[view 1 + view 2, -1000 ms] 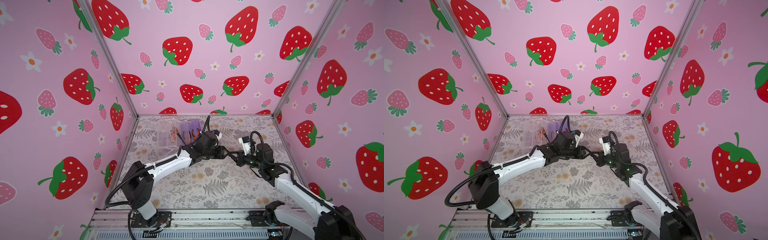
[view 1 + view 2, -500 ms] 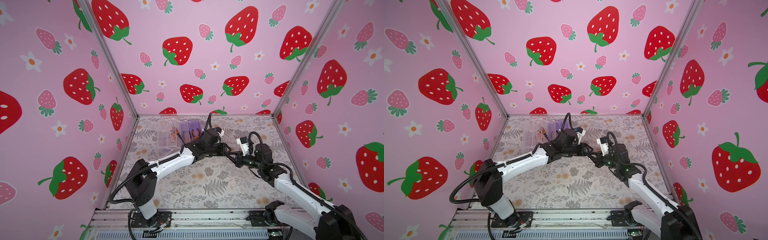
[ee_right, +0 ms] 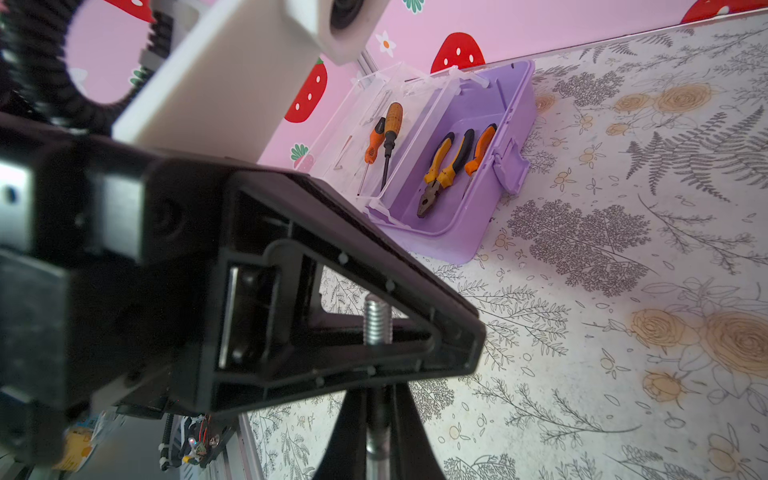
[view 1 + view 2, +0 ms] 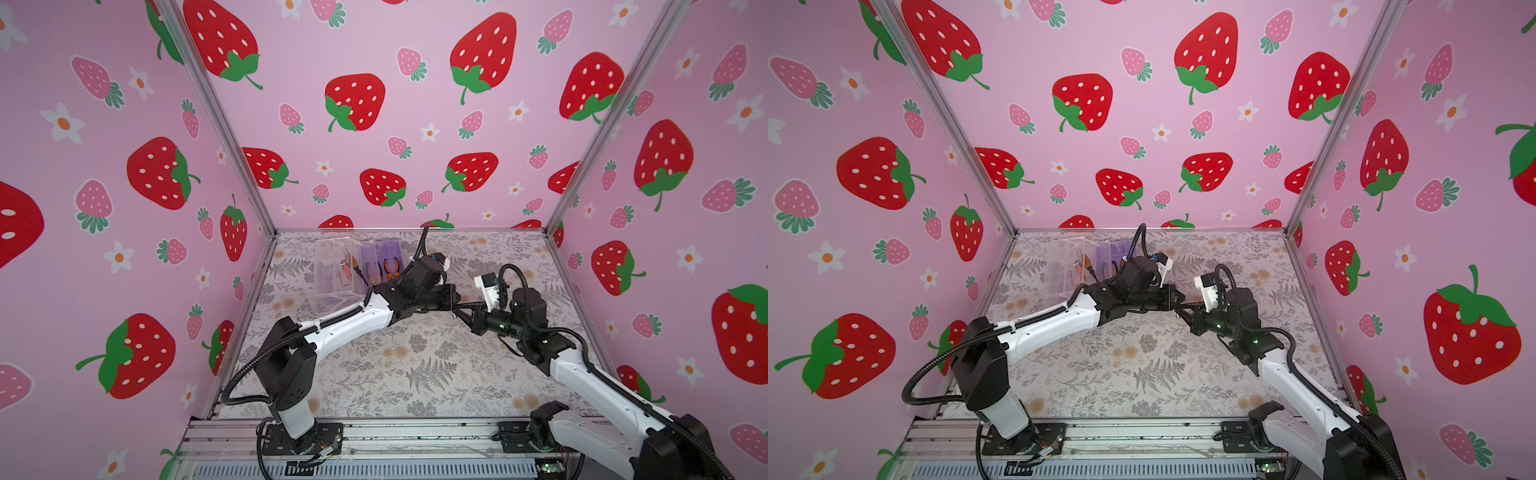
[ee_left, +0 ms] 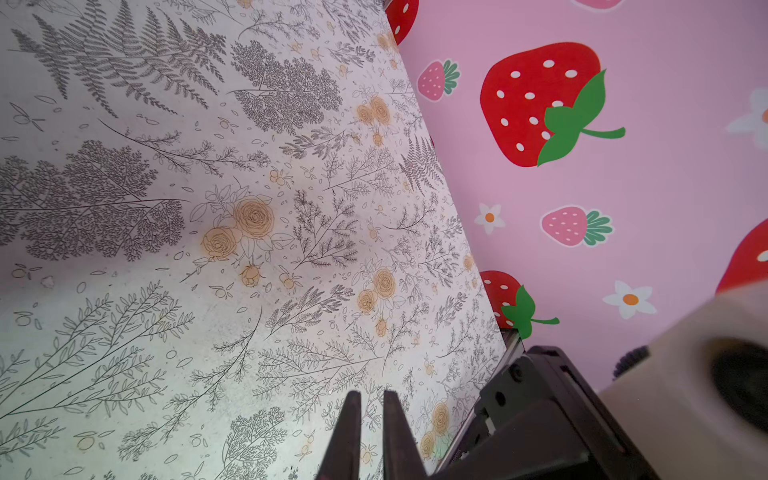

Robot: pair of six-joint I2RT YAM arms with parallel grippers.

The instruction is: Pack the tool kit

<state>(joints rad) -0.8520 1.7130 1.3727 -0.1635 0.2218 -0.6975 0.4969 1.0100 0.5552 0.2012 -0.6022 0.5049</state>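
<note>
lilac plastic at the back left of the table (image 4: 415,374): that's the tool kit (image 4: 392,249), lying open, lilac base toward the middle and its clear lid (image 4: 332,270) folded out flat just beside it on the wall side. right wrist view gives the best look inside: a pair of yellow-and-black pliers (image 3: 444,166) sits in the base with another orange-handled tool (image 3: 480,145) just beside it, and two screwdrivers (image 3: 388,133) lie in the lid. now to the middle of the table, well apart from the kit, where in both top views the arms meet tip to tip, the left gripper (image 4: 454,302) reaching in from the left, the right gripper (image 4: 466,313) from the right, touching or all but. right wrist view: the right gripper's fingers (image 3: 345,440) are clamped on a plain metal shaft, a bolt (image 3: 376,318), and its threaded end shows through the open frame of the left gripper's black finger, right in front of the lens. left wrist view: the left fingers (image 5: 351,432) stand close together, only a thin slit between them with the table's fern print showing through it; whether they pinch the bolt further down i cannot tell, that part is out of the picture
</note>
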